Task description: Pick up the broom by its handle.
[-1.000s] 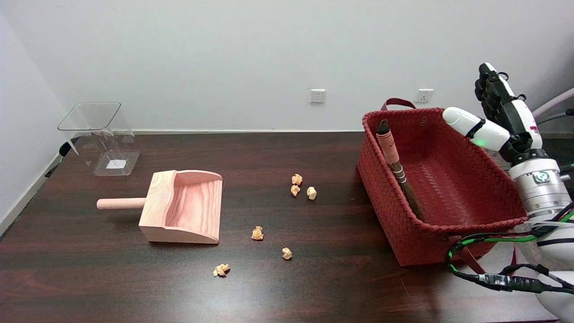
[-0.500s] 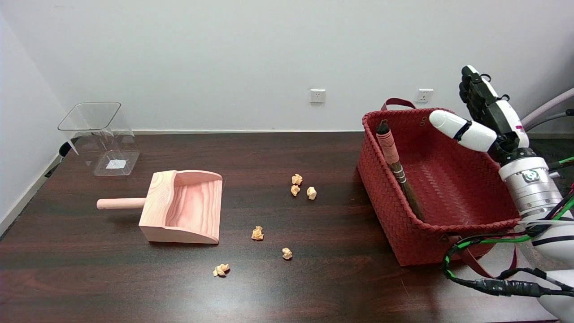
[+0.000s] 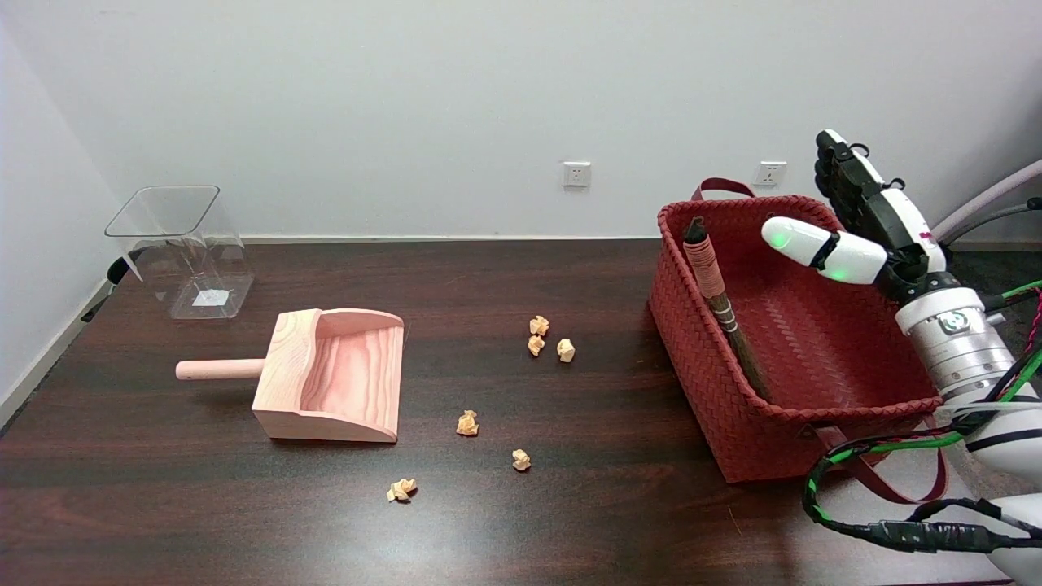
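Since the earlier frame the right hand (image 3: 863,232) has advanced leftward over the red basket (image 3: 814,423), fingers (image 3: 802,242) apart and empty, evidently approaching the broom (image 3: 720,301), which leans against the basket wall left of them, handle uppermost.

Dark wooden table (image 3: 570,529), clear plastic square bin (image 3: 183,248) far left, pale wooden dustpan (image 3: 330,376), scattered crumpled tan paper scraps (image 3: 467,423), red woven basket (image 3: 708,391) right, two white wall sockets (image 3: 576,173).

R hand (image 3: 863,220) further left over basket (image 3: 814,443), nearer broom (image 3: 720,301).
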